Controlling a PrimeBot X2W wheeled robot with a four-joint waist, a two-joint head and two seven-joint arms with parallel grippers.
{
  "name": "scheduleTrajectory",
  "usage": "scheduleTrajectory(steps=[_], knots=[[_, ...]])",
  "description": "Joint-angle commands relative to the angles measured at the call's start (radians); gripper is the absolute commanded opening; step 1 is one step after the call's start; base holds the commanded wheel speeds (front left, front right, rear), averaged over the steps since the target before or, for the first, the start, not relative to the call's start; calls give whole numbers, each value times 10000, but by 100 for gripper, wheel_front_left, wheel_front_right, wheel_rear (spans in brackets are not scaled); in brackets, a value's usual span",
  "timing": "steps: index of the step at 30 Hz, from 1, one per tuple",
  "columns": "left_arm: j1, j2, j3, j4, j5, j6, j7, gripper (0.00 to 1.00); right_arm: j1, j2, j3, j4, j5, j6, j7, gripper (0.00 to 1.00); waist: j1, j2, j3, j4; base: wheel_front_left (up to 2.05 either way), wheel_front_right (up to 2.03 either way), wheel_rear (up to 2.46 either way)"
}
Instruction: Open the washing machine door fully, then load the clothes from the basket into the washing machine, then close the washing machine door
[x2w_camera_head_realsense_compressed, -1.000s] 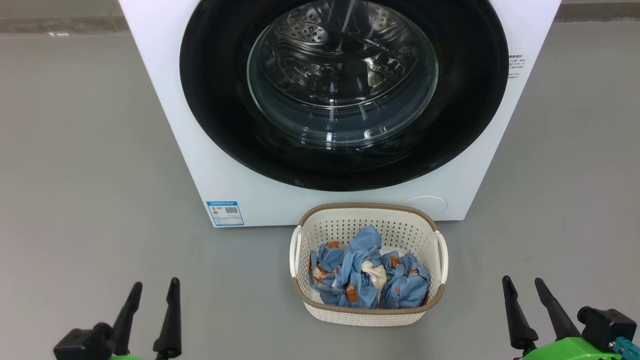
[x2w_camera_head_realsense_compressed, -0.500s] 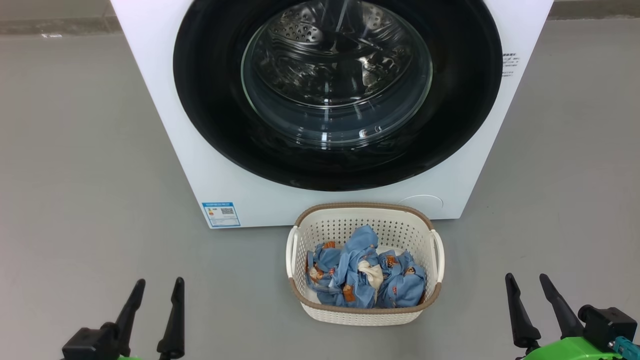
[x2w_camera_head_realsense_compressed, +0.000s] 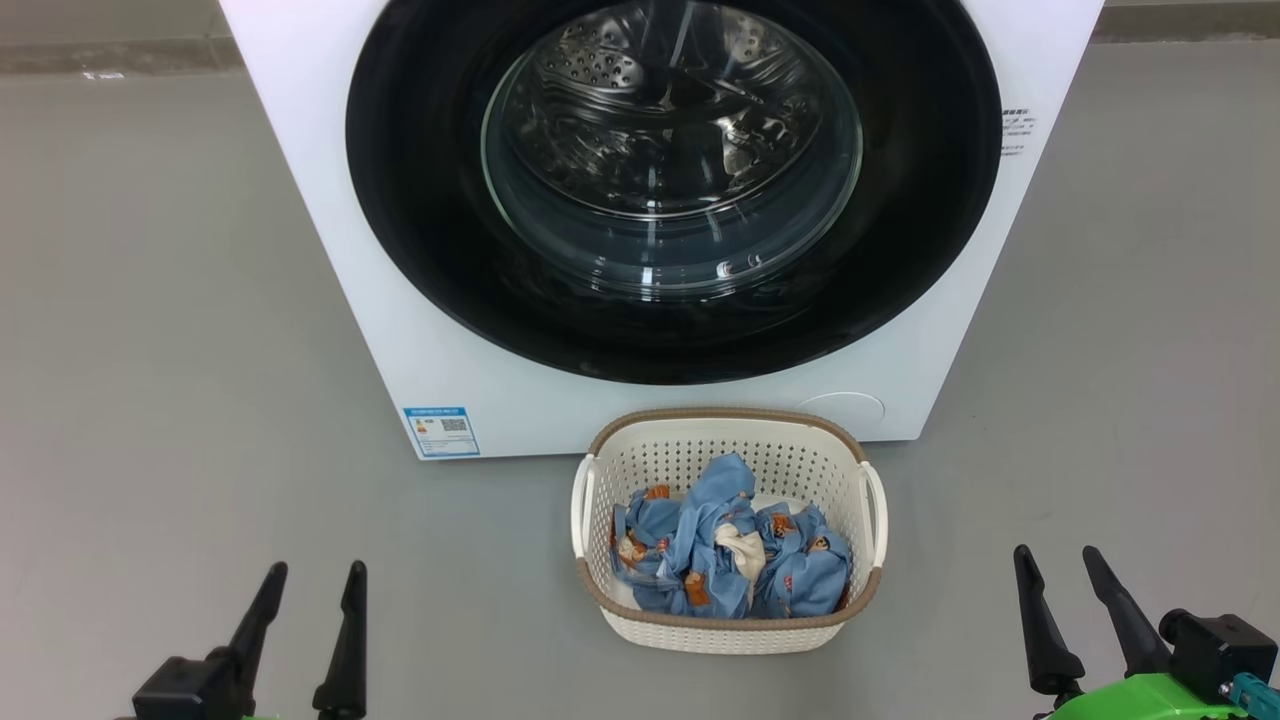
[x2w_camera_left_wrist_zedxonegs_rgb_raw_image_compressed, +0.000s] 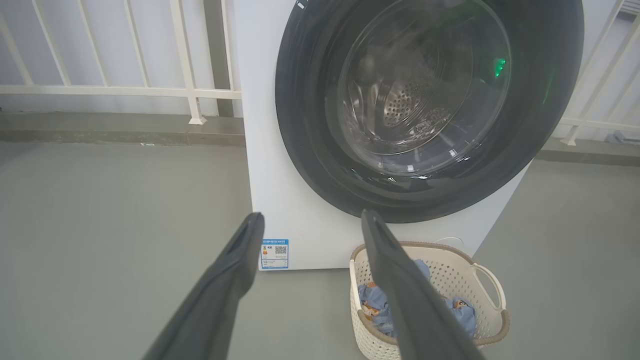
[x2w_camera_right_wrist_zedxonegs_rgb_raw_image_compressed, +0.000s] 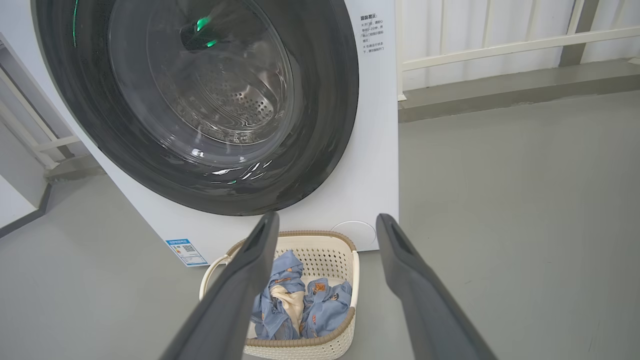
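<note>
Clothes (x2w_camera_head_realsense_compressed: 700, 540), crumpled light-blue fabric with orange-brown figures and some cream cloth, lie in the cream perforated plastic basket (x2w_camera_head_realsense_compressed: 722, 636), just before the white washing machine (x2w_camera_head_realsense_compressed: 330, 250), whose round black door (x2w_camera_head_realsense_compressed: 420, 200) we see closed. Our left gripper (x2w_camera_head_realsense_compressed: 317, 568) and right gripper (x2w_camera_head_realsense_compressed: 1055, 550) stand spread, empty.

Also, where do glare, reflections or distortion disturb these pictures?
Head view: white streaks glint low on the glass of the washing machine door, otherwise sharp. Left wrist view: a green reflection on the glass at right, and the railing leans from the wide lens. Right wrist view: green reflections near the glass's top.
</note>
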Motion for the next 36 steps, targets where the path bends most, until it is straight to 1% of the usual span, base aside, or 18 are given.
scheduleTrajectory(steps=[1,10,26,30,36], knots=[[-159,94,383,-236,159,-25,-134,100,4,-109,226,-271,-82,16,-130,100,0,-1,-26,3,33,33,-65],[-99,46,426,-316,257,-25,-134,100,-32,-102,293,-303,-124,16,-130,100,0,-1,46,9,72,72,-144],[-310,106,445,-421,323,-25,-134,100,-229,3,304,-332,-193,16,-130,100,0,-1,383,49,122,122,-244],[-334,-33,527,-524,-49,-25,-134,100,-271,27,312,-367,-204,16,-130,100,0,-1,436,49,118,118,-235],[-367,37,506,-491,-245,-25,-134,100,-324,66,307,-377,-227,16,-130,100,0,-1,499,43,81,81,-161]])
